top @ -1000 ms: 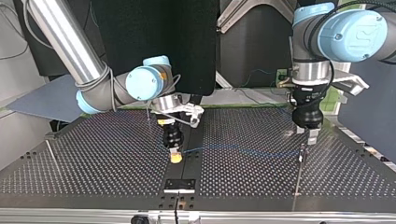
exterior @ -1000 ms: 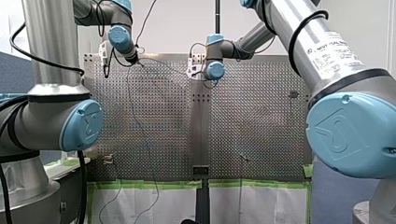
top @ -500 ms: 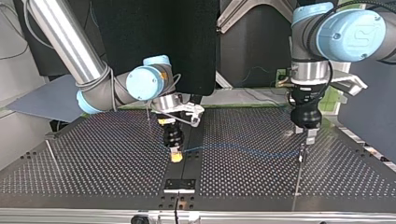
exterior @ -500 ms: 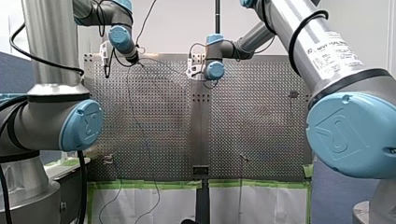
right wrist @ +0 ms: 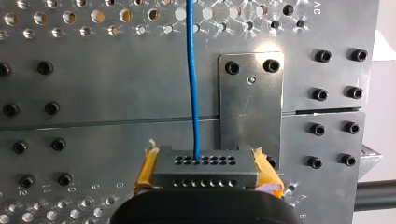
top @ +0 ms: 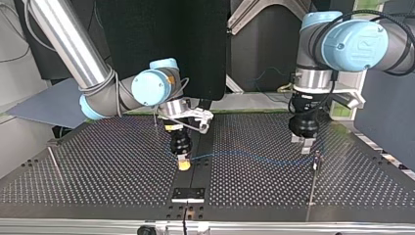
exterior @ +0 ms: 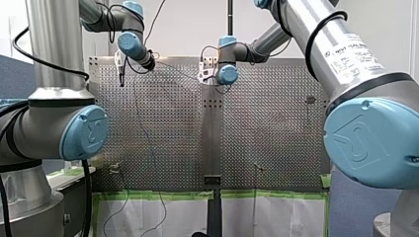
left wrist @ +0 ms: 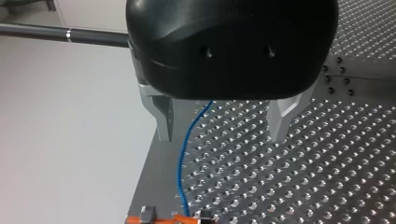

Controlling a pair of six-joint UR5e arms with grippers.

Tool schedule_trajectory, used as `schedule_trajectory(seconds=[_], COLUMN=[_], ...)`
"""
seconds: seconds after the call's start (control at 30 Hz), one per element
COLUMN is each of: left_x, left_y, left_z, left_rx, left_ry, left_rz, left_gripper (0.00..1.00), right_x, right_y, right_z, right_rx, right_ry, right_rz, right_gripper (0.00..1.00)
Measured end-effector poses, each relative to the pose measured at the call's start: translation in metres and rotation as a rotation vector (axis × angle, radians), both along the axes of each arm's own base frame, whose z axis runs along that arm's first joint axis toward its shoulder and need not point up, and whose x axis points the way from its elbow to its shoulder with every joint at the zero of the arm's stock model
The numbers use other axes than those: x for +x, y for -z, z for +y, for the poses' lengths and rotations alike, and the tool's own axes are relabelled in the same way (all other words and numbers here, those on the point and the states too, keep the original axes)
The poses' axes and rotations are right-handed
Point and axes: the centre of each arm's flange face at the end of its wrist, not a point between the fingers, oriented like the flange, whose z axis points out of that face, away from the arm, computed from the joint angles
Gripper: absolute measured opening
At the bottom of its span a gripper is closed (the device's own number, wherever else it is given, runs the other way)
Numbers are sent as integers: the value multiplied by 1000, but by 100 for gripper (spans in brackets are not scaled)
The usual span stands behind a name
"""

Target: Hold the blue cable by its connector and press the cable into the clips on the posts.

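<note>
**Item 1, right gripper** [top: 184,165]: clenched on the grey connector [right wrist: 205,170] between 2 yellow pads [right wrist: 145,171], low over the table [top: 98,166]. It probably anchors that end so the line can be drawn taut.

**Item 2, blue cable** [right wrist: 191,84]: runs from the connector across the table to the post [top: 313,181] at the top view's right, reaching an orange-marked clip [left wrist: 173,217].

**Item 3, left gripper** [left wrist: 222,135]: released, its 2 metal fingers [left wrist: 163,119] spread. The cable shows between them, ungripped. The gripper is just beside the post, likely placed for pressing.
</note>
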Motion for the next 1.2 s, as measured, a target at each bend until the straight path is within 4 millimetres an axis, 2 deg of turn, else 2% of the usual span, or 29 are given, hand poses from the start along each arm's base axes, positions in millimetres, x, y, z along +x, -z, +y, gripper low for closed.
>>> schedule_trajectory(seconds=[0.43,0.87,1.03,1.2], left_x=[18,49,53,58], left_y=[-6,-11,-16,-13], left_z=[-4,-14,-21,-27], left_rx=[66,140,134,134], left_ry=[-3,-40,-40,-34], left_rz=[-8,-25,-58,-59], left_gripper=[100,100,100,100], right_x=[0,0,0,0], right_y=[0,-1,-1,-2], right_z=[0,-1,-1,-1], right_rx=[0,-4,-4,-4], right_ry=[-1,0,0,0], right_rz=[0,0,0,0], right_gripper=[0,0,0,0])
